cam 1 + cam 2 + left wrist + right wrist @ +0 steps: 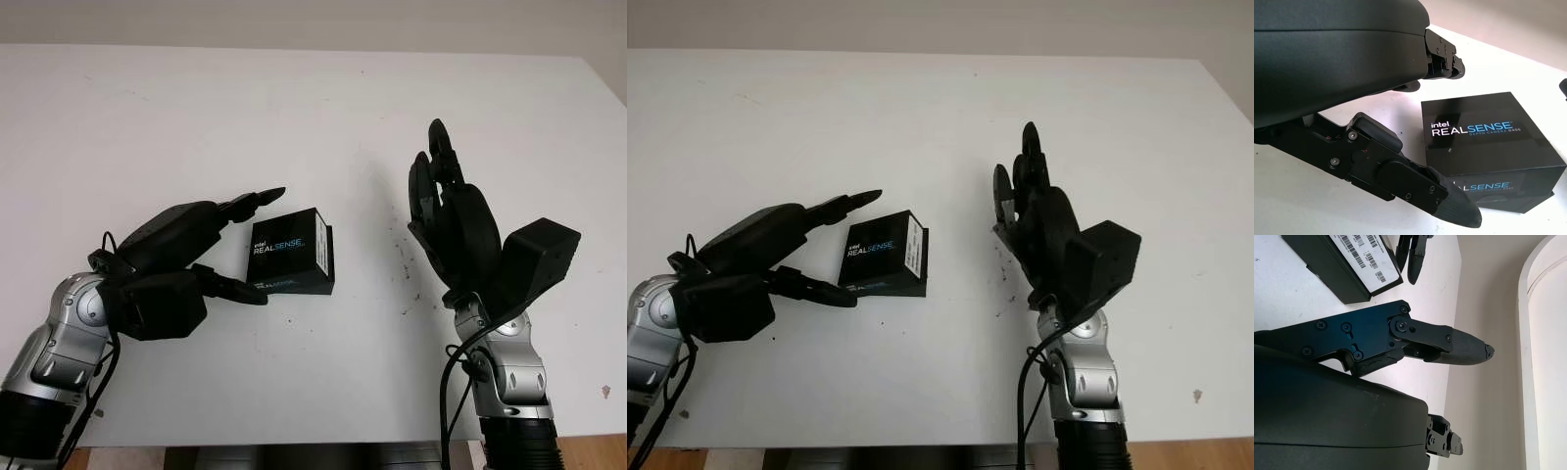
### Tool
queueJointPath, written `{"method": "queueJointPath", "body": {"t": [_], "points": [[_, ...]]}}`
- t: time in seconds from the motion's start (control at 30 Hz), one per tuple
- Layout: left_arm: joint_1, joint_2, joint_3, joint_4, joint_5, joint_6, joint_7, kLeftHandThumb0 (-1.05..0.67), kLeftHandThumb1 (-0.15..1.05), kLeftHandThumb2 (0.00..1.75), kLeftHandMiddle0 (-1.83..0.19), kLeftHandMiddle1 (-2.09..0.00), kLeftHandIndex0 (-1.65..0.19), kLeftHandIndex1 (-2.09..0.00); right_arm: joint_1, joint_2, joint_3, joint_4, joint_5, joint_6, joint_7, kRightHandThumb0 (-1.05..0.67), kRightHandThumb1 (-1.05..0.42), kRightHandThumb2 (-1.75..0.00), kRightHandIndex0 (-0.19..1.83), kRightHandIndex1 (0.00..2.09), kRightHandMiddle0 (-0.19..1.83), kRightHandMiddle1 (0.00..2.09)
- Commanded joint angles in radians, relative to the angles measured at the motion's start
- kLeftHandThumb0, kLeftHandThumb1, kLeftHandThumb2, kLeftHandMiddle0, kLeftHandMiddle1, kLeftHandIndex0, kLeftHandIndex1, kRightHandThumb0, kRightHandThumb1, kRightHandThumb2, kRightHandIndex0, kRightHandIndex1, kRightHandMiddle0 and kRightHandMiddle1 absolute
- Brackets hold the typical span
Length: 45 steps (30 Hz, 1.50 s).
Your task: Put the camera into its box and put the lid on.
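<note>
Closed black box on the white worktop [323, 108], 1 hand on each side.

The left hand [186, 259] sits at the box's left, holding nothing; its upper fingers [257, 199] reach over the near top corner and the lower finger lies along the front left edge, close beside it, contact unclear. The box [292, 253], lid on and printed "REALSENSE", stands mid-worktop, slightly turned. The right hand [453, 220] is raised upright well right of the box, open and holding nothing.
</note>
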Motion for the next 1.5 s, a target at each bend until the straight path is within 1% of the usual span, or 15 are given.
{"method": "queueJointPath", "body": {"t": [0.0,0.17,0.3,0.43,0.63,0.67,0.7,0.77,0.93,1.07,1.13,1.23,1.37,1.47], "points": [[0.008,0.001,-0.008,-0.029,0.022,0.013,0.008,-0.83,0.89,0.06,-0.25,-0.12,-0.15,-0.17,0.010,-0.003,0.003,-0.014,0.005,-0.007,0.003,-0.68,-1.05,-0.60,-0.18,0.05,-0.17,0.05],[0.007,0.004,-0.017,-0.040,0.073,0.021,0.026,-0.85,0.91,0.06,-0.26,-0.12,-0.15,-0.18,0.010,-0.001,0.001,-0.017,0.005,-0.003,-0.001,-0.68,-1.05,-0.61,-0.17,0.06,-0.16,0.05],[0.001,0.015,-0.028,-0.037,0.124,0.000,0.044,-0.86,0.91,0.06,-0.28,-0.13,-0.15,-0.19,0.008,-0.001,0.000,-0.014,0.008,-0.006,0.000,-0.69,-1.05,-0.59,-0.17,0.06,-0.16,0.06],[-0.007,0.018,-0.034,-0.034,0.175,-0.010,0.061,-0.85,0.88,0.05,-0.29,-0.14,-0.16,-0.20,0.007,-0.006,0.002,-0.013,0.007,-0.013,0.008,-0.69,-1.05,-0.60,-0.18,0.05,-0.16,0.05],[-0.008,0.001,-0.033,-0.019,0.197,-0.018,0.096,-0.86,0.86,0.05,-0.35,-0.18,-0.19,-0.24,0.006,-0.008,0.002,-0.008,0.002,-0.025,0.019,-0.72,-1.05,-0.59,-0.18,0.05,-0.17,0.05],[-0.008,-0.003,-0.033,-0.015,0.196,-0.019,0.103,-0.86,0.86,0.05,-0.36,-0.26,-0.20,-0.28,0.006,-0.007,0.001,-0.006,0.003,-0.028,0.019,-0.71,-1.05,-0.59,-0.18,0.05,-0.17,0.05],[-0.009,-0.008,-0.034,-0.010,0.193,-0.019,0.109,-0.86,0.86,0.05,-0.30,-0.40,-0.18,-0.35,0.007,-0.006,0.000,-0.006,0.002,-0.030,0.018,-0.71,-1.05,-0.60,-0.18,0.05,-0.16,0.05],[-0.011,-0.014,-0.034,-0.003,0.185,-0.017,0.116,-0.86,0.86,0.05,-0.16,-0.73,-0.09,-0.58,0.008,-0.006,-0.001,-0.011,0.003,-0.030,0.017,-0.70,-1.05,-0.60,-0.17,0.06,-0.16,0.06],[-0.012,-0.034,-0.025,0.009,0.159,-0.014,0.129,-0.85,0.87,0.06,-0.14,-0.98,0.01,-0.92,0.009,-0.004,-0.002,-0.020,0.007,-0.011,0.012,-0.69,-1.05,-0.58,-0.17,0.05,-0.15,0.06],[-0.003,-0.062,-0.008,0.006,0.108,0.014,0.133,-0.82,0.90,0.06,-0.15,-1.18,-0.01,-1.09,0.010,-0.008,0.000,-0.022,0.005,-0.008,0.013,-0.69,-1.05,-0.58,-0.18,0.05,-0.15,0.06],[0.005,-0.078,0.001,-0.003,0.072,0.039,0.127,-0.79,0.93,0.06,-0.13,-1.36,-0.04,-1.20,0.010,-0.008,0.001,-0.021,0.002,-0.009,0.012,-0.69,-1.05,-0.57,-0.17,0.06,-0.15,0.06],[0.009,-0.079,0.002,-0.014,0.047,0.063,0.119,-0.78,0.97,0.07,-0.10,-1.46,-0.03,-1.25,0.010,-0.007,0.000,-0.020,0.002,-0.009,0.010,-0.69,-1.05,-0.56,-0.17,0.06,-0.14,0.06],[0.014,-0.084,0.005,-0.034,0.020,0.096,0.107,-0.75,1.03,0.07,-0.08,-1.41,-0.02,-1.24,0.013,-0.007,0.000,-0.024,0.002,-0.009,0.010,-0.68,-1.05,-0.56,-0.17,0.06,-0.14,0.06],[0.020,-0.088,0.006,-0.046,0.008,0.116,0.109,-0.71,1.05,0.16,-0.08,-1.40,-0.02,-1.27,0.015,-0.007,0.001,-0.024,-0.001,-0.012,0.009,-0.70,-1.05,-0.54,-0.16,0.06,-0.14,0.06]]}}
